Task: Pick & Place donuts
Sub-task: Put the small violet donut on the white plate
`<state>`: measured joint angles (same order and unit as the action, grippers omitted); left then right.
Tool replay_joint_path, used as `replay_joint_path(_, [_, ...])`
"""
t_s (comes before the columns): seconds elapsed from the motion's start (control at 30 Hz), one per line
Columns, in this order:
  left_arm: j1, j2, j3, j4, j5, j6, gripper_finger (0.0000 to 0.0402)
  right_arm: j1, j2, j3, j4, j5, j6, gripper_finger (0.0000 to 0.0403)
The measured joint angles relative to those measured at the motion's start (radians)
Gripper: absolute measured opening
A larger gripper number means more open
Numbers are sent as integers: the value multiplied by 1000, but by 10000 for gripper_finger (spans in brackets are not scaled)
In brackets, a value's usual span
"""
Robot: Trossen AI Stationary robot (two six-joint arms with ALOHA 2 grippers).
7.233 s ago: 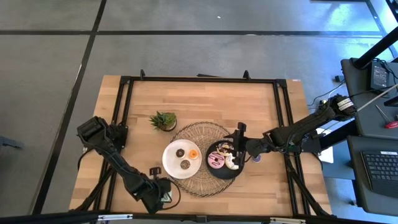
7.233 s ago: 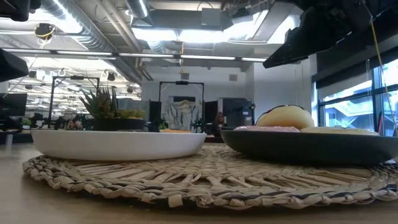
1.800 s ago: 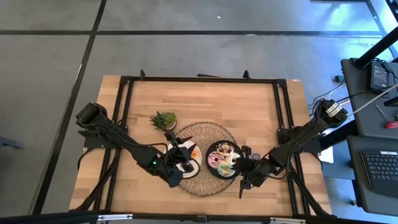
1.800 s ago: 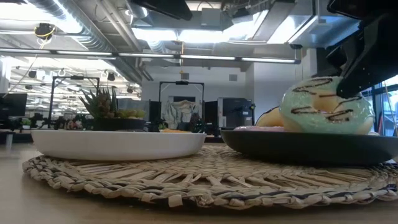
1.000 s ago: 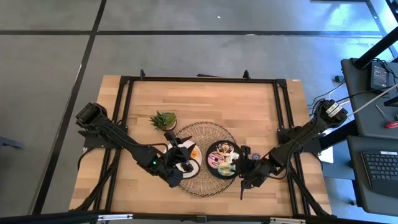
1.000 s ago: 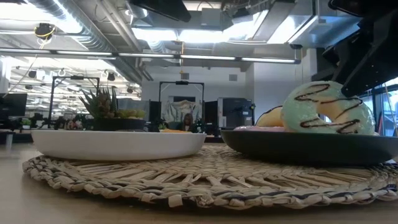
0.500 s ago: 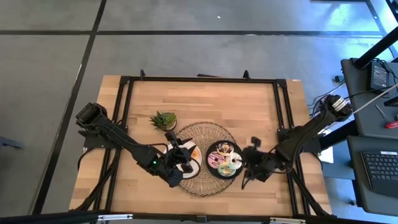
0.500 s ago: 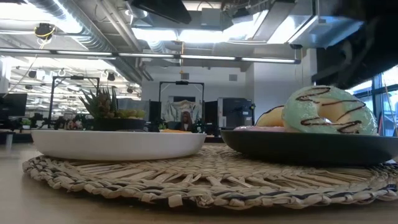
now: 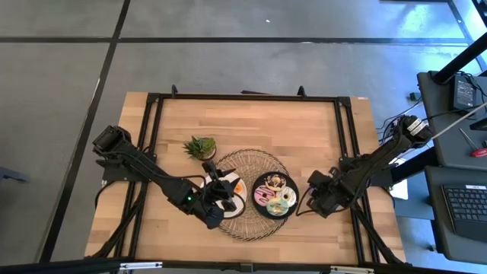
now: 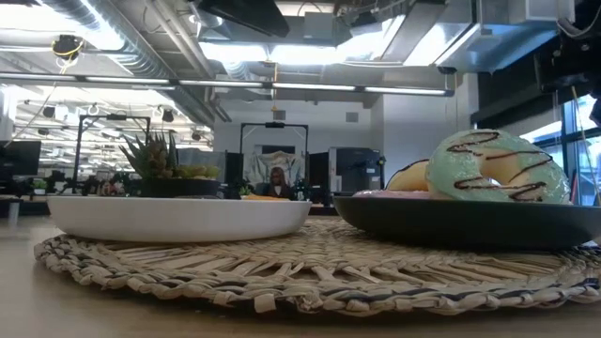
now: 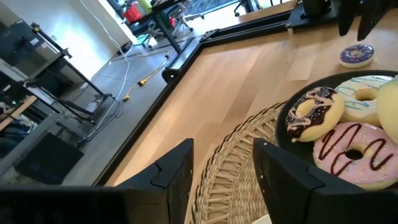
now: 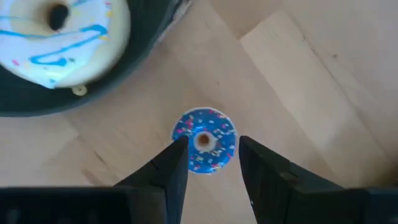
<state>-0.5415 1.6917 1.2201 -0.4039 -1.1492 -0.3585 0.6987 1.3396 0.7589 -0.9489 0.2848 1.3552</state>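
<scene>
A black plate [image 9: 275, 216] on a woven mat [image 9: 251, 160] holds several donuts: a green one [image 10: 498, 167] leaning on the others, a pink one [image 11: 354, 152], a brown-iced one [image 11: 314, 112] and a white one with blue lines [image 12: 62, 37]. An orange donut [image 9: 237, 187] lies on the white plate [image 10: 178, 218]. A blue mini donut [image 12: 204, 140] lies flat on the bare table, right of the black plate. My right gripper [image 12: 208, 168] hangs open above it, a finger on either side. My left gripper [image 11: 214, 174] hovers open over the white plate.
A small potted plant [image 9: 201, 147] stands behind the mat to the left. A black frame [image 9: 346, 137] runs along the table's edges. Bare wood lies to the right of the black plate and along the far side.
My right gripper has drawn away from the green donut and the black plate's near right rim. It has swung toward the table's far and right side and now hangs over the blue mini donut. The green donut stays leaning on the black plate.
</scene>
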Motion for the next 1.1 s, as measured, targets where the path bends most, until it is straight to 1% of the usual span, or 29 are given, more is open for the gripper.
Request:
replay_joint_path(0.1, [0, 0, 0, 0, 4, -20, 161, 0, 0, 0, 16, 0, 1, 145])
replay_joint_path(0.23, [1, 0, 0, 0, 54, -22, 163, 0, 0, -23, 30, -1, 10, 145])
replay_joint_path(0.3, [1, 0, 0, 0, 67, -22, 164, 0, 0, -50, 40, -18, 36, 145])
replay_joint_path(0.4, [1, 0, 0, 0, 69, -22, 163, -2, 0, -94, 55, -33, 56, 145])
replay_joint_path(0.7, [1, 0, 0, 0, 70, -22, 162, -2, 0, -180, 203, -56, 56, 141])
replay_joint_path(0.83, [1, 0, 0, 0, 70, -22, 164, -2, -1, -201, 221, -59, 57, 110])
replay_joint_path(1.03, [0, 0, 0, 0, 71, -21, 160, -2, -1, -203, 219, -60, 51, 31])
replay_joint_path(1.1, [0, 0, 0, 1, 78, -40, 160, -2, -1, -202, 215, -60, 47, 14])
